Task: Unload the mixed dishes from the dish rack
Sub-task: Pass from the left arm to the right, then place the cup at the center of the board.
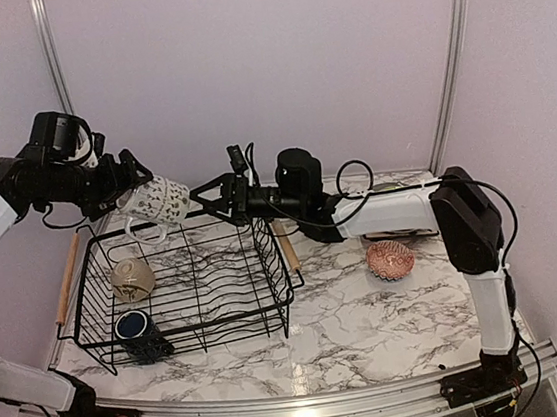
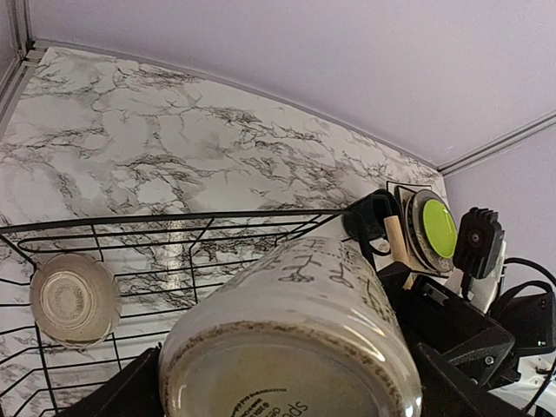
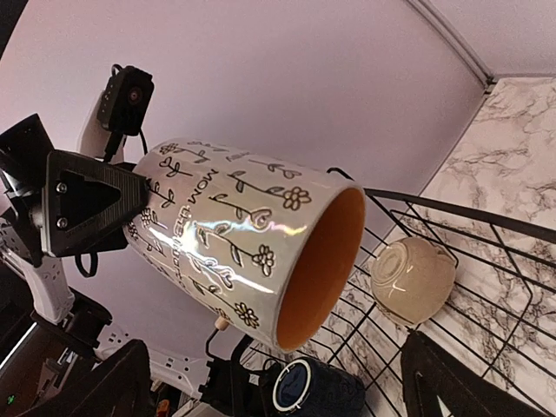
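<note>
My left gripper [image 1: 141,196] is shut on the white patterned mug [image 1: 161,197] and holds it on its side in the air over the far left corner of the black wire dish rack [image 1: 86,286]. In the left wrist view the mug's base [image 2: 295,347] fills the space between the fingers. My right gripper [image 1: 205,202] is open and level with the mug's mouth, just right of it; its wrist view shows the mug [image 3: 234,226] with an orange inside. A tan bowl [image 1: 133,278] and a dark-blue mug [image 1: 134,329] lie in the rack.
A reddish patterned bowl [image 1: 391,259] sits on the marble table right of the rack. A lime-green plate [image 2: 432,228] tops a stack beyond the rack's right wooden handle [image 1: 285,243], mostly hidden behind my right arm in the top view. The back wall is close behind.
</note>
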{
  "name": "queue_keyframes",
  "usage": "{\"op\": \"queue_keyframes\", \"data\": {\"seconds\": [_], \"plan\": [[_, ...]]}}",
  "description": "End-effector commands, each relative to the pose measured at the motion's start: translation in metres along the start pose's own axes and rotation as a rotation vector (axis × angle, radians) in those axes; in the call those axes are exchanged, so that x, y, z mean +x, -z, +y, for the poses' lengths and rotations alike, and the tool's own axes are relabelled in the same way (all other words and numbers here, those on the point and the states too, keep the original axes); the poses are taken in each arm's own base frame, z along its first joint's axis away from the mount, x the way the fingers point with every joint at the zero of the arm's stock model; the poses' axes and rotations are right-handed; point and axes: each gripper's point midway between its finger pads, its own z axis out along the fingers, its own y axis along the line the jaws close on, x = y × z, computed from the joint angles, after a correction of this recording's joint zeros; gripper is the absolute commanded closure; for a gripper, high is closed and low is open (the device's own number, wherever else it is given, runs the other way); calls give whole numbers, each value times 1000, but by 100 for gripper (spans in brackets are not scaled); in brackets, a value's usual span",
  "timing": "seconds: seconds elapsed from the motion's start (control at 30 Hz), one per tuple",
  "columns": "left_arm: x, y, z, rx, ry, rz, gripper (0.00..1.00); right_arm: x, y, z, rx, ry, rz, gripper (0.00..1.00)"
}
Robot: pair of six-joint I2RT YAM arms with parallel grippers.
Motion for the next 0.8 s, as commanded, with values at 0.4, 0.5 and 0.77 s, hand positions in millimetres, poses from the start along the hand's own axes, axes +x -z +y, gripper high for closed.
{"op": "queue_keyframes", "data": {"seconds": [0.4,0.5,0.77], "plan": [[-6,15,-72,479,49,-70,100,-34,8,110,-398,116,-103,82],[-4,13,-71,486,48,-72,100,-39,17,120,-401,143,-118,100],[0,29,-28,237,-44,-119,3,-82,84,149,-208,371,-219,100]]}}
